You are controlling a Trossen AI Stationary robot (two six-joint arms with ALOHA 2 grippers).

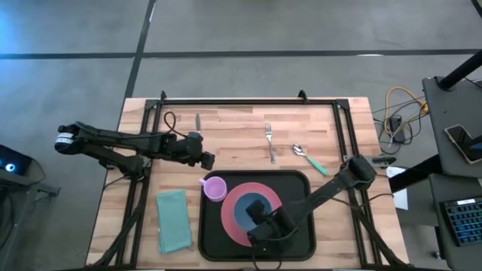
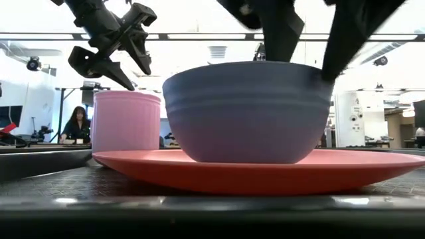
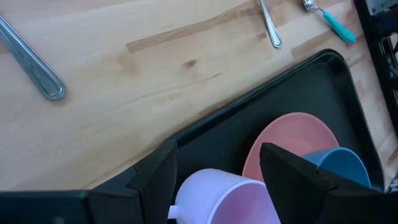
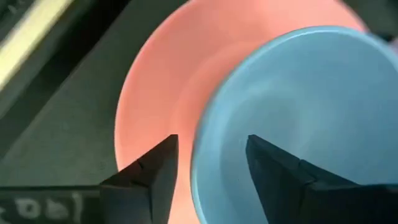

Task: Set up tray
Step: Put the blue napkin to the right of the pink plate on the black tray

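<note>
The black tray [image 1: 295, 188] lies at the table's near middle. On it rests a pink plate [image 1: 235, 214], and a blue bowl [image 1: 254, 205] stands on the plate. A lilac cup [image 1: 214, 188] stands upright in the tray's far left corner. My left gripper [image 1: 207, 160] is open just above and beyond the cup [image 3: 224, 199], clear of it in the low view [image 2: 123, 63]. My right gripper [image 4: 211, 146] is open at the bowl's near side. Its fingers stand on either side of the bowl's rim [image 4: 200, 155], one inside and one outside, with a gap on both sides.
A folded teal napkin [image 1: 173, 220] lies left of the tray. A knife [image 1: 198, 121], a fork [image 1: 269, 141] and a teal-handled spoon [image 1: 310, 159] lie on the bare wood beyond the tray. Black frame rails [image 1: 248, 101] run along the table's far and side edges.
</note>
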